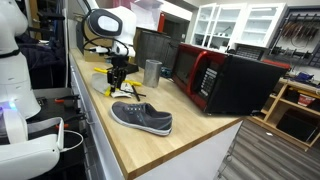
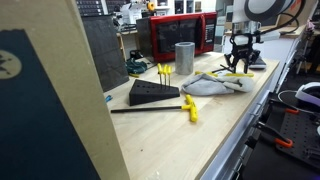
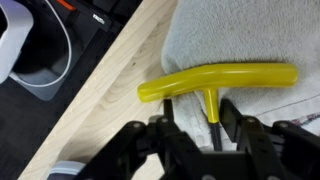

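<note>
- Yellow T-handled tool (image 3: 220,80) lies on a grey towel (image 3: 250,30) near the edge of the wooden counter (image 3: 105,95), directly under the gripper (image 3: 207,135).
- We see the jaws straddling its dark shaft, neither wide nor fully together; whether they pinch it we cannot tell.
- We judge a sound grip needs the shaft centred between the fingers (image 3: 170,138), squeezed just below the crossbar and clear of the towel's folds.
- A grey shoe (image 1: 142,118) sits well apart.
</note>
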Controlling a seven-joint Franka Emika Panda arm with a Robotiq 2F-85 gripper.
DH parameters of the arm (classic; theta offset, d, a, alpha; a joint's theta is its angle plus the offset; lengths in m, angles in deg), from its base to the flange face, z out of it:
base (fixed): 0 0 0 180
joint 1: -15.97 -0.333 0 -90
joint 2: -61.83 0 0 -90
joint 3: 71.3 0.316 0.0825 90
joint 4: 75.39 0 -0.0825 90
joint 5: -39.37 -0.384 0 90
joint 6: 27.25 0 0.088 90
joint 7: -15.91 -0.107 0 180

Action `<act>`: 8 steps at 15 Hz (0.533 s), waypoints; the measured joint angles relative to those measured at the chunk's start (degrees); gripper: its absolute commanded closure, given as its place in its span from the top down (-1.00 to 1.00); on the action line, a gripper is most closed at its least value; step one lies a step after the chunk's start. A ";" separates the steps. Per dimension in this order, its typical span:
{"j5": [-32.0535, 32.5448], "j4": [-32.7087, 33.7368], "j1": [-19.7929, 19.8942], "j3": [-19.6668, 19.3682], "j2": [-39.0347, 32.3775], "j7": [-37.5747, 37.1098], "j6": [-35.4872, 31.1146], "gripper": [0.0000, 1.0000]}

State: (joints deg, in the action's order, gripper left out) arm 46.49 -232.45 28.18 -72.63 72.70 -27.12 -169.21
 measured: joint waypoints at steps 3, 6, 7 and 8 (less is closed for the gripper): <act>-2.18 0.10 -0.94 0.00 -0.25 0.07 -0.41 -1.00; -4.53 0.05 -1.34 -0.08 -0.45 1.26 -0.55 -0.93; -4.76 0.04 -1.34 -0.14 -0.45 1.41 -0.57 -0.94; -4.98 0.03 -1.34 -0.22 -0.45 1.53 -0.58 -0.93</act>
State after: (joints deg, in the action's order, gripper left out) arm 41.51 -232.42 26.84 -72.85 72.25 -25.59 -169.79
